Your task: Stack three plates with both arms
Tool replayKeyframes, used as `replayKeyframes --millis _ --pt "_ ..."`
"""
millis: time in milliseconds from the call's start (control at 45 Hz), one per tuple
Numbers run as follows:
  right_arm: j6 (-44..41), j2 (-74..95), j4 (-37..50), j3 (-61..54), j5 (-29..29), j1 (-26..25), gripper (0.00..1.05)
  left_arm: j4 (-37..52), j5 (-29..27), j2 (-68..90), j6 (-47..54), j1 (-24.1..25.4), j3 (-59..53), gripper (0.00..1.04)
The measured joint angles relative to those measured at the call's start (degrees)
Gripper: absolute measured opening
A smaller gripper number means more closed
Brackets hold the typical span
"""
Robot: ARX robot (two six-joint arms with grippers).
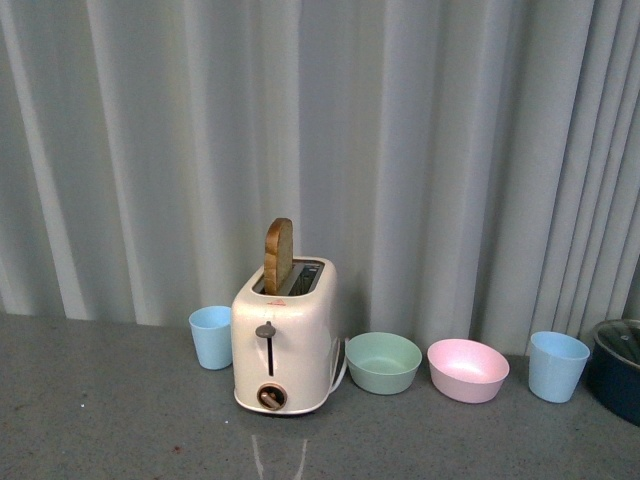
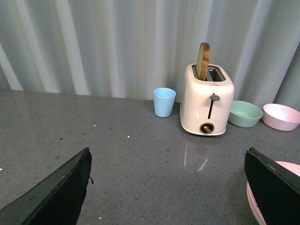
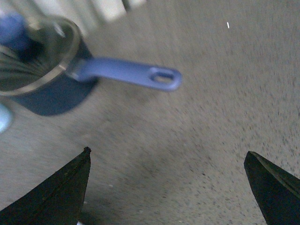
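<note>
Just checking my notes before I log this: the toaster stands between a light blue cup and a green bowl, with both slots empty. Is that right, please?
Not quite: one slot of the toaster holds an upright slice of bread, as the front view shows. The toaster does stand between the light blue cup and the green bowl.

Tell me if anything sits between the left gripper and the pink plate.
Nothing visible does. The pink plate lies just behind one finger of the open left gripper; the toaster and cup stand farther off.
</note>
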Motion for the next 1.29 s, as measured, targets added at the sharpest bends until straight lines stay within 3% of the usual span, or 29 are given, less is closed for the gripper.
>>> replayKeyframes --millis 200,534,1290 --pt "-11.74 11.32 -10.51 6.67 -6.08 2.03 0.97 0.0 0.0 0.0 -0.02 0.0 0.0 0.98" --pt "-28.41 11.41 -13.79 1.75 -9.77 4.61 0.97 0.0 0.0 0.0 0.0 0.0 0.0 0.98" --pt "-28.57 18.45 -6.67 -1.38 -13.81 6.4 0.97 0.0 0.0 0.0 -0.02 0.0 0.0 0.98"
